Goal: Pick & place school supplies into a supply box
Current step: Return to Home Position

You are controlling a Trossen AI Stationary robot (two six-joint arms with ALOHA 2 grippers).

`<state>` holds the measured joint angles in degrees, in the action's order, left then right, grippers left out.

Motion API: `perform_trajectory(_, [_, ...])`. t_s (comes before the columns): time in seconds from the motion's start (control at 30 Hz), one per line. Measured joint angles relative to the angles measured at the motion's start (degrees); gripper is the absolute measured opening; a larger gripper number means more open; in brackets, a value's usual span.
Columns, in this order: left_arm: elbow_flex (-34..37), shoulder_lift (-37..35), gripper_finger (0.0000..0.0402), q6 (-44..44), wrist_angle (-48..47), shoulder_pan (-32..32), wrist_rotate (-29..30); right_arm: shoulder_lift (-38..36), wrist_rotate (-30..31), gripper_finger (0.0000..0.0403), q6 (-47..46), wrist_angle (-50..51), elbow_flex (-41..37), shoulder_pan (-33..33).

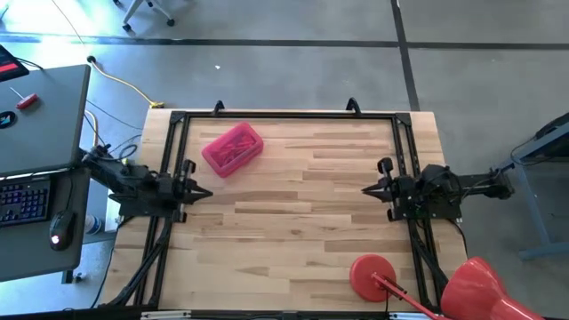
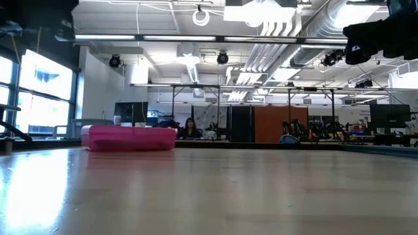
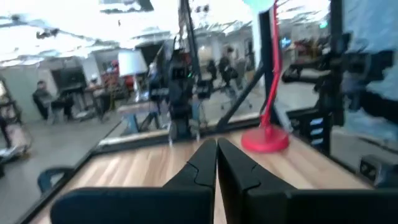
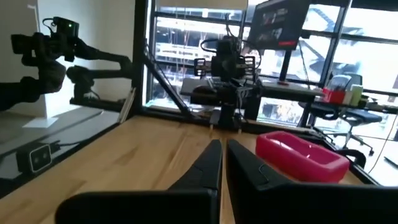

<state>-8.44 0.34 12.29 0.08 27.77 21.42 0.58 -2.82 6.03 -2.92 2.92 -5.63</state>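
A small bright pink rectangular plastic supply box (image 1: pixel 233 148) is seen on the pale wooden desk (image 1: pixel 293 222), near the left arm (image 1: pixel 133 178); it holds thin pink pieces. The left pincer (image 1: pixel 206 192) and right pincer (image 1: pixel 365 189) are held at opposite desk sides, fingers pressed together, nothing gripped.

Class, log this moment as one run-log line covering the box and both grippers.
supply box: on table, left half, ungripped | left gripper: shut, empty, left side | right gripper: shut, empty, right side
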Motion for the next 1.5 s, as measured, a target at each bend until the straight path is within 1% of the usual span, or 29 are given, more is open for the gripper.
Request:
perform_trajectory(0.07, [3.0,0.2,0.0048,-0.9,2.5,0.0,1.4,0.1,0.0,0.0000,-0.8,0.0,0.0,0.0])
perform_trajectory(0.17, [7.1,0.2,0.0043,-0.9,8.3,0.0,1.5,0.1,0.1,0.0000,-1.6,0.0,-0.1,0.0])
perform_trajectory(0.23, [7.5,0.1,0.0036,-0.5,10.4,0.0,1.6,0.1,1.0,0.0000,-1.6,0.1,-0.1,0.0])
perform_trajectory(0.33, [7.5,0.3,0.0025,0.4,8.9,0.0,1.9,0.1,4.4,0.0000,-1.6,1.8,-0.1,0.0])
perform_trajectory(0.4, [7.5,0.3,0.0021,1.3,8.5,0.0,2.5,0.1,7.1,0.0001,-3.3,2.5,-0.1,0.0])
perform_trajectory(0.53, [7.5,0.4,0.0031,-1.8,2.9,0.0,4.4,0.2,9.9,0.0001,-7.1,4.9,-0.1,0.0])
perform_trajectory(0.73, [7.4,2.0,0.0069,-2.0,2.8,0.0,4.8,0.2,9.8,0.0000,-7.3,5.1,-0.1,0.0])
perform_trajectory(0.9, [7.4,2.1,0.0087,-2.0,2.8,0.0,4.8,0.2,9.8,0.0000,-7.2,5.1,-0.1,0.0])
perform_trajectory(1.5, [7.4,2.1,0.0085,-2.1,2.8,0.0,4.8,0.2,9.8,0.0000,-7.1,5.1,-0.1,0.0])
